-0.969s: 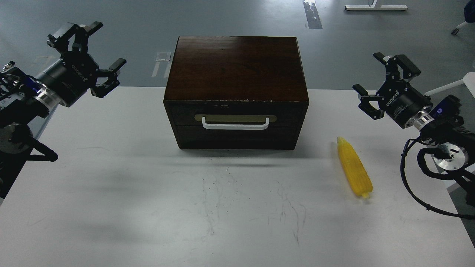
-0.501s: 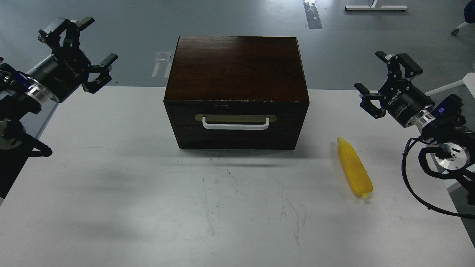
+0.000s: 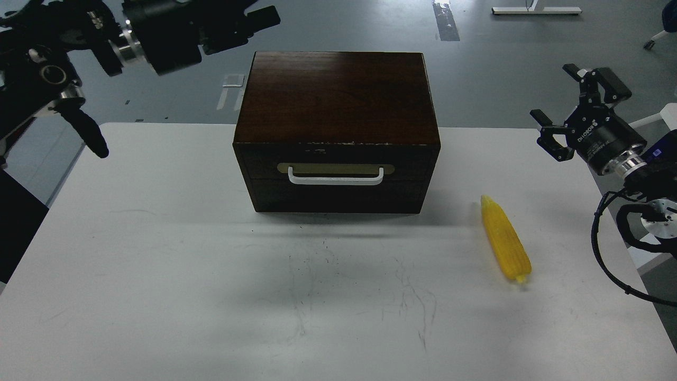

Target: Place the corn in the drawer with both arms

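Observation:
The yellow corn (image 3: 505, 238) lies on the white table (image 3: 158, 254), right of the dark brown box (image 3: 337, 95), with its pointed tip toward the back. The drawer (image 3: 338, 159) is shut, and its white bar handle (image 3: 336, 180) faces me. My left gripper (image 3: 248, 8) is high at the top left, above and behind the box's left corner. It is partly cut off by the view's top edge and looks open and empty. My right gripper (image 3: 570, 106) is open and empty, raised behind and to the right of the corn.
The table's front half shows only faint scuff marks (image 3: 359, 286). Loose black cables (image 3: 608, 259) hang from my right arm past the table's right edge. Grey floor lies beyond the table.

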